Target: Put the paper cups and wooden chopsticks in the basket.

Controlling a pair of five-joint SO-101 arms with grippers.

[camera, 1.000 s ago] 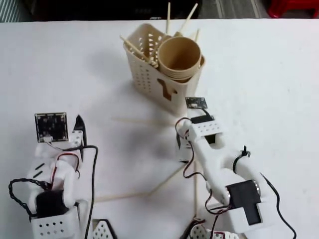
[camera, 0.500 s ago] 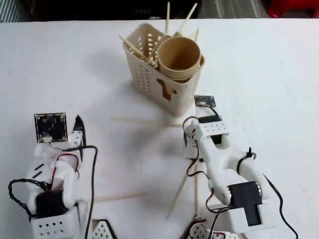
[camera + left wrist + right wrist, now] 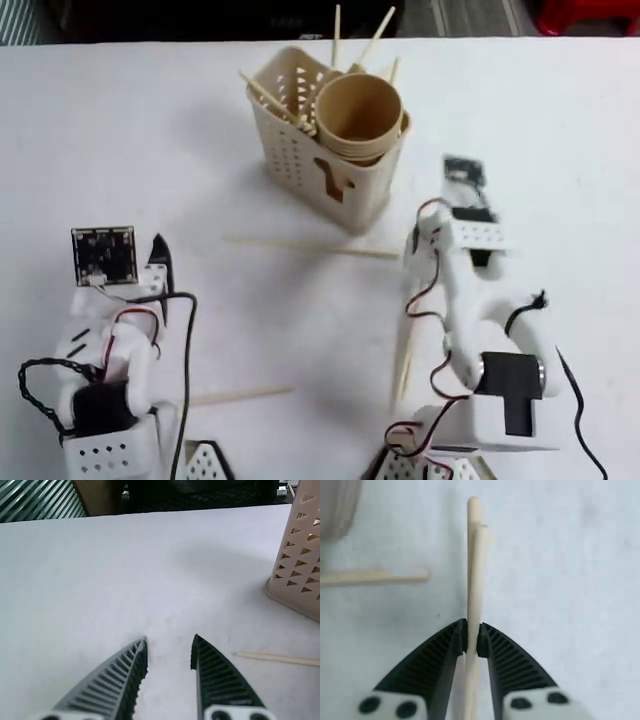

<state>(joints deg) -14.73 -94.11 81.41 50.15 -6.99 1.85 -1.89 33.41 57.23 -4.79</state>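
The cream basket [image 3: 300, 150] stands at the back middle and holds stacked paper cups [image 3: 360, 112] and several wooden chopsticks [image 3: 270, 97]. My right gripper [image 3: 471, 632] is shut on two chopsticks [image 3: 475, 570], held side by side above the table. From above, the right gripper [image 3: 412, 248] hangs just right of the basket's front corner, and the held chopsticks [image 3: 404, 355] trail back under the arm. One loose chopstick [image 3: 310, 246] lies in front of the basket, and another [image 3: 240, 396] lies near the front left. My left gripper [image 3: 169, 647] stands open and holds nothing, low over the table at the left.
The left arm's base [image 3: 100, 420] and the right arm's base [image 3: 490, 420] stand along the table's front edge. The basket's perforated wall [image 3: 300, 555] rises to one side of the left gripper, with the loose chopstick [image 3: 275, 657] beside it. White table surface spreads left of the basket.
The right arm has swung right and toward the back, taking the two chopsticks off the table with it. The left arm has kept still.
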